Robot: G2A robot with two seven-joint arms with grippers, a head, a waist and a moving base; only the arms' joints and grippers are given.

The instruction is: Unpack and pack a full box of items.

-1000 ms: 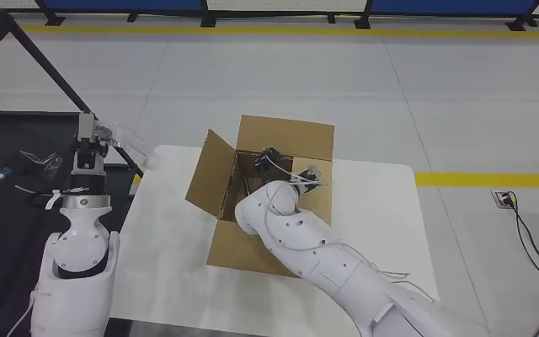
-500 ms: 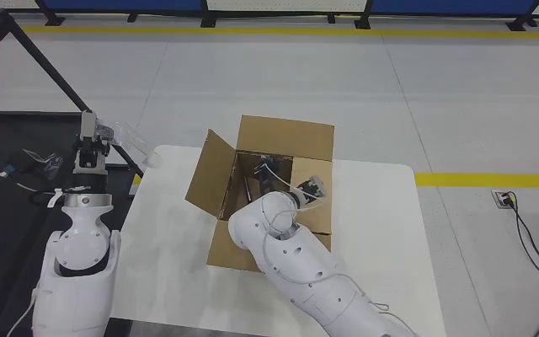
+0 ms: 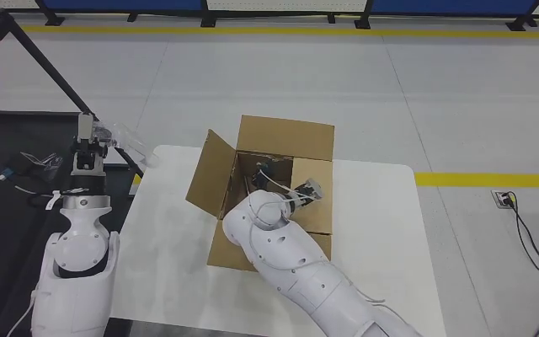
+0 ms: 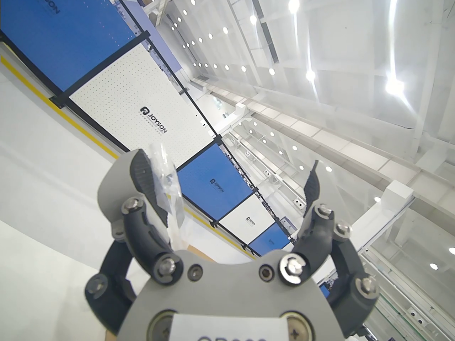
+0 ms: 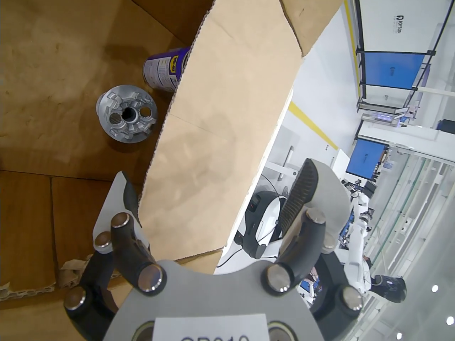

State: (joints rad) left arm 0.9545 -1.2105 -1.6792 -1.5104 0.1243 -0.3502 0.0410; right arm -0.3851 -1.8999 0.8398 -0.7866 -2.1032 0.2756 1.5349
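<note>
Your right gripper [image 5: 217, 179] sat spread wide astride a cardboard flap [image 5: 227, 108], toothed metal hub [image 5: 127, 117] just beyond it. Your left gripper [image 4: 227, 164] gaped, crinkly plastic [image 4: 167, 186] against one pad.

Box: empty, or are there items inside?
Not empty: a metal hub and a blue can rest on the box floor.

Bright even overhead light, glaring ceiling lamps [image 4: 391, 86], soft shadow inside the box [image 5: 53, 37], fisheye-bent edges.

Cardbd box [image 3: 286, 136] on white tbl [image 3: 168, 248]
</note>
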